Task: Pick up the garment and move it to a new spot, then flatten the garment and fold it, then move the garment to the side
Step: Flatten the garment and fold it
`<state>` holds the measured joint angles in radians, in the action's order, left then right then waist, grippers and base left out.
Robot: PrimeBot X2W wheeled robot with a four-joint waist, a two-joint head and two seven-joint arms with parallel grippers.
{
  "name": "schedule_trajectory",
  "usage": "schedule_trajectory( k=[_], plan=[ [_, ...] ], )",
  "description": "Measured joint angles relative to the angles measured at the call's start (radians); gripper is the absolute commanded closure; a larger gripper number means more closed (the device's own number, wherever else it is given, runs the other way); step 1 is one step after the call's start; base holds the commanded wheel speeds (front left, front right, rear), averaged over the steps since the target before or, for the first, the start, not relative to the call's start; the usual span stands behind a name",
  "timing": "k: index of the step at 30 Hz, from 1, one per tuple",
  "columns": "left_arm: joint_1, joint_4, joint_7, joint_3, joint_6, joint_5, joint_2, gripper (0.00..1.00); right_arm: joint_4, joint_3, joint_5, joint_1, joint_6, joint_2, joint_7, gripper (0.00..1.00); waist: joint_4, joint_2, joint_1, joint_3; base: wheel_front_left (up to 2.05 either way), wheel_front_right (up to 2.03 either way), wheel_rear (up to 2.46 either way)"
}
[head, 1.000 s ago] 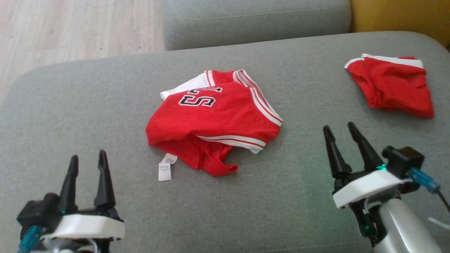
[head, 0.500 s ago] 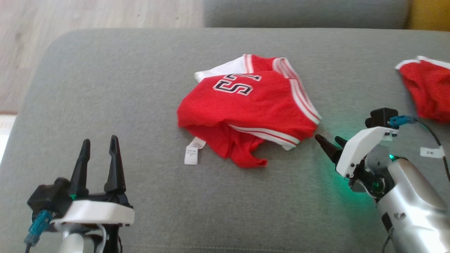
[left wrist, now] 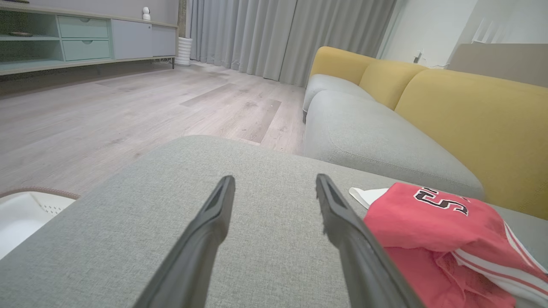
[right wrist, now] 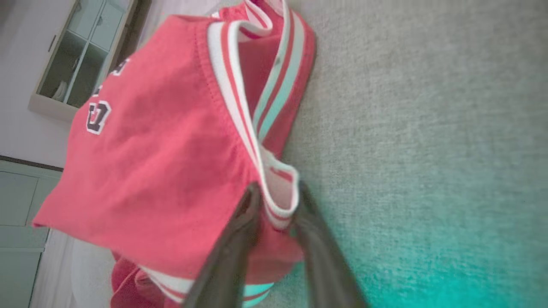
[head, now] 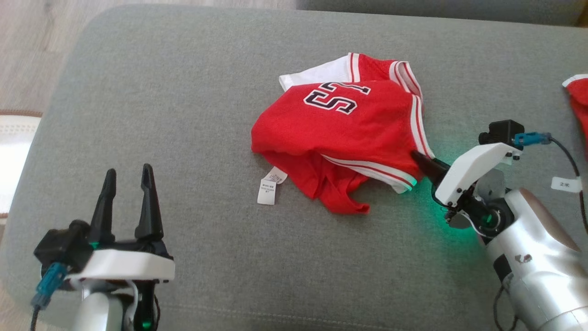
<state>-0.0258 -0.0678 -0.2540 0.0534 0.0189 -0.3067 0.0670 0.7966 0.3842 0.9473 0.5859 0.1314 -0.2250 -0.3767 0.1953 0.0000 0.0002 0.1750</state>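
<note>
Right of the red jersey [head: 340, 133], your right gripper [right wrist: 276, 194] straddles its striped hem corner; can't tell if it's pinched. Jersey lies crumpled on the grey seat cushion [head: 183, 92], bare room to its left. Your left gripper [head: 128, 172] gapes wide near the front edge, well apart.

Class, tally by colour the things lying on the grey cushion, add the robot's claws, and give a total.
Red garments: 2, the jersey and the second garment
White label: 1
Dark claws: 2, the left claw and the right claw
Total: 5
</note>
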Motion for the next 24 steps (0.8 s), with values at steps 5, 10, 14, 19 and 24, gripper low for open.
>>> schedule_trajectory(
  k=[5,10,14,19,24],
  plan=[
    [0.001,-0.011,0.0,-0.007,0.009,0.006,-0.005,0.0,-0.056,0.063,0.013,0.0,0.0,-0.039,0.107,1.0,-0.023,0.0,-0.0001,-0.023,0.0,0.0,0.0],
    [0.002,-0.016,0.0,-0.011,0.014,0.006,-0.006,0.0,-0.084,0.097,0.009,0.03,0.0,-0.102,0.164,1.0,-0.058,0.0,-0.0002,-0.043,0.0,0.0,0.0],
    [0.003,-0.017,0.0,-0.01,0.018,0.006,-0.009,0.0,-0.076,0.106,-0.001,0.09,0.0,-0.18,0.152,1.0,-0.098,0.0,-0.0002,-0.052,0.0,0.0,0.0],
    [0.003,-0.02,0.0,-0.003,0.023,0.006,-0.011,0.0,-0.008,0.099,-0.047,0.105,0.0,-0.267,0.132,1.0,-0.122,0.0,-0.0001,-0.028,0.0,0.0,0.0],
    [0.002,-0.033,0.0,-0.003,0.026,0.006,-0.012,0.0,0.056,0.083,-0.108,0.105,0.0,-0.284,0.132,0.0,-0.129,0.0,-0.0001,-0.005,0.0,0.0,0.0]
  ],
)
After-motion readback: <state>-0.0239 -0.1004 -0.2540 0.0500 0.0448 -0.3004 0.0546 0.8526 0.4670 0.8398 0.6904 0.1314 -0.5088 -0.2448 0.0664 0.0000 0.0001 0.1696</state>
